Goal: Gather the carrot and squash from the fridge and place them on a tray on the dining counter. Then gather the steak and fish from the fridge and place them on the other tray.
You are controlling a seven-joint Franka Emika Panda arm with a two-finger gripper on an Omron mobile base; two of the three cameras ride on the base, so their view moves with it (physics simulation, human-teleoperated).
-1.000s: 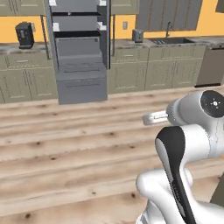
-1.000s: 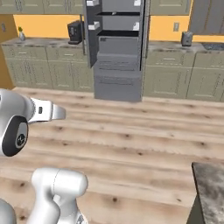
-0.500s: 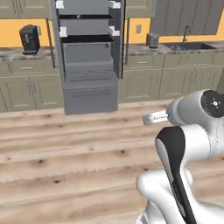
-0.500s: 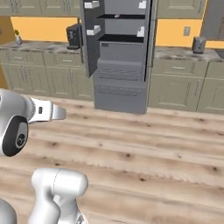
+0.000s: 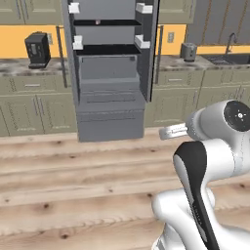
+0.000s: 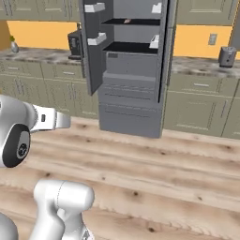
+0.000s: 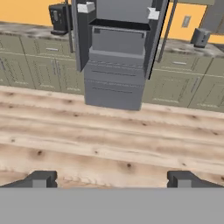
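Fridge bearing: I am looking at the fridge (image 7: 117,61) straight ahead of the gripper (image 7: 111,178) in the hand view, well apart across bare wood floor (image 7: 109,140), so I am judging the coming move as a forward approach, not a reach.
Gripper state: I am seeing the two fingertips (image 7: 41,178) standing wide apart at the bottom of the hand view, with nothing between them.
Fridge doors: I am seeing both doors swung open, door bins (image 5: 144,8) showing white at the sides.
Task items: I am making out one small reddish speck on the upper shelf (image 5: 98,22); it is too small to name as carrot, squash, steak or fish, so I cannot tell where each lies.
Arm: I am seeing the arm (image 5: 205,146) folded back near the base.
Progress: I am judging nothing gathered yet.
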